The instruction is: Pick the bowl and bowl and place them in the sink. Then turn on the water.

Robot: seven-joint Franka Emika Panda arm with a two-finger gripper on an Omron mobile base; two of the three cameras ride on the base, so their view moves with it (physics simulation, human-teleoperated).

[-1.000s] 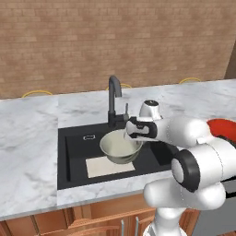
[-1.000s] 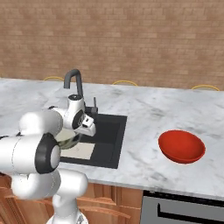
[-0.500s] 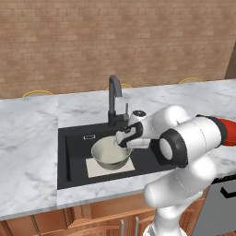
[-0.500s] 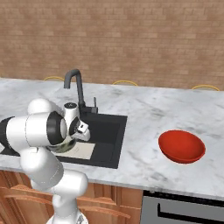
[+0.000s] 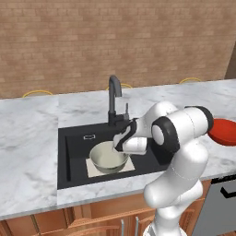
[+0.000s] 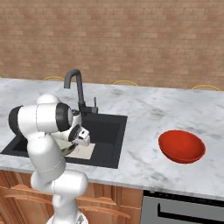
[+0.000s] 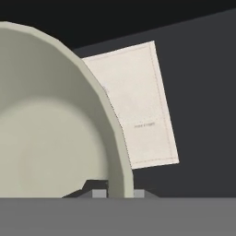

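Gripper [image 5: 118, 146] pinches the rim of the round cream-beige bowl [image 5: 109, 157], low inside the matte black rectangular sink [image 5: 73, 152] over a pale mat [image 7: 138, 115]. Best to release gently, then lift straight clear toward the glossy red bowl [image 6: 181, 146].

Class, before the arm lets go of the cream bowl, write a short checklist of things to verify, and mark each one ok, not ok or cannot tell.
1. Gripper shut on the rim of the round cream-beige bowl: ok.
2. Bowl inside the matte black rectangular sink: ok.
3. Bowl over the pale mat on the sink floor: ok.
4. Bowl resting on the floor, not hanging: cannot tell.
5. Glossy red bowl in the sink: not ok, it sits on the marble counter.
6. Water running from the tall black faucet: not ok.
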